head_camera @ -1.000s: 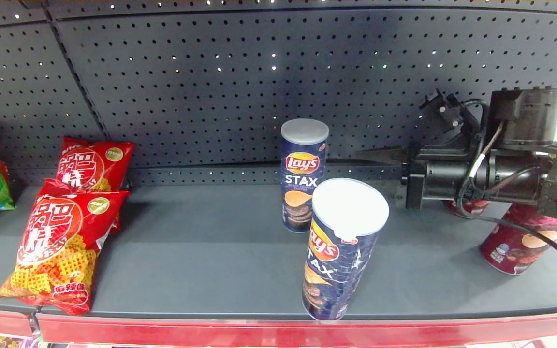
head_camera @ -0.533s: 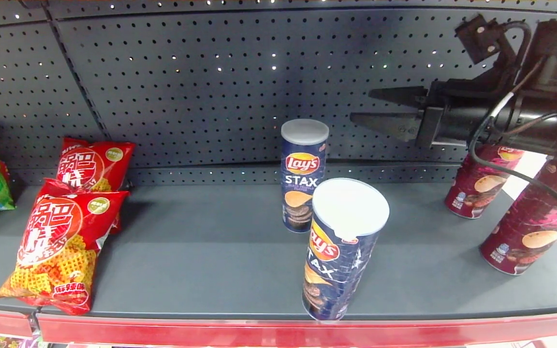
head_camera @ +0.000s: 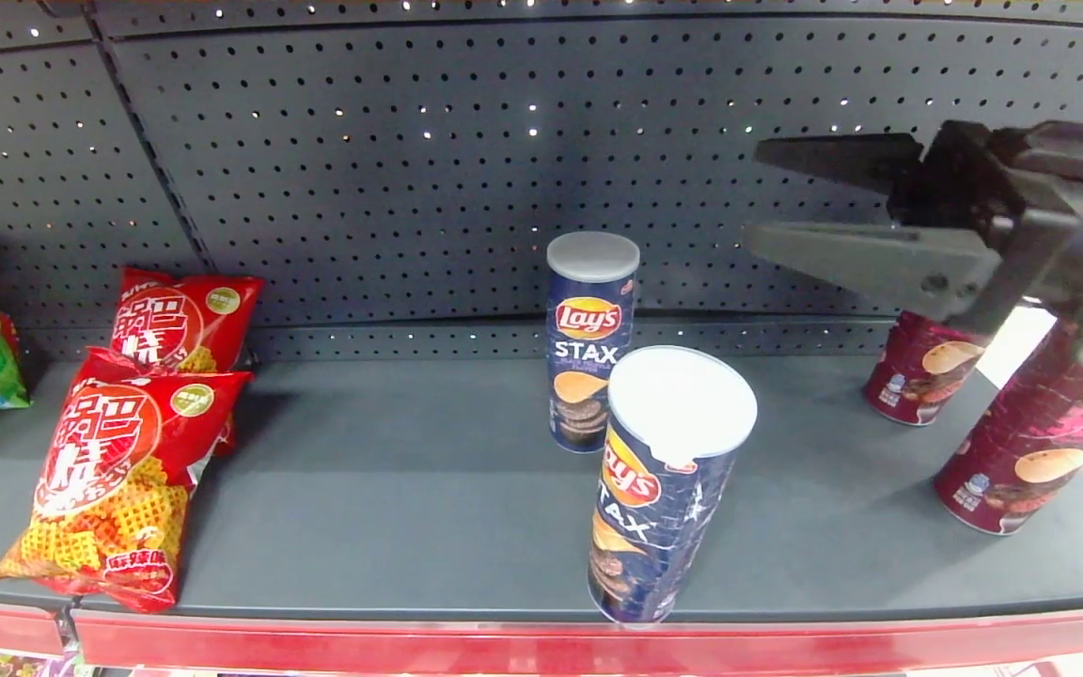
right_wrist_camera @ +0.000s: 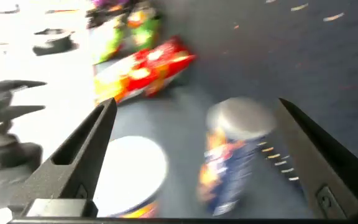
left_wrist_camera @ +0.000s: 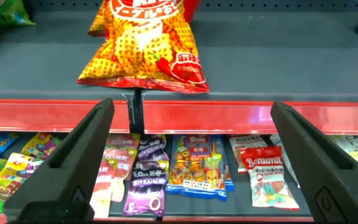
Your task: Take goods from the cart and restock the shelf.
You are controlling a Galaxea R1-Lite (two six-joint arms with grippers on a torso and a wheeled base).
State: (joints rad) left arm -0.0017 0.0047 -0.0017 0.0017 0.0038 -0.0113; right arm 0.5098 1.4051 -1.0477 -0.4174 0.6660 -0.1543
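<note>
Standing on the shelf in the head view are a front blue can near its edge and a rear blue can behind it, with red cans to the right and red snack bags to the left. The right tool hangs above, spread and empty. In the left wrist view, the left tool, spread and empty, faces the shelf's red lip. In the right wrist view, both blue cans sit beyond the spread fingers. Some stock looks placed; bare shelf remains, so another fetch looks due.
</note>
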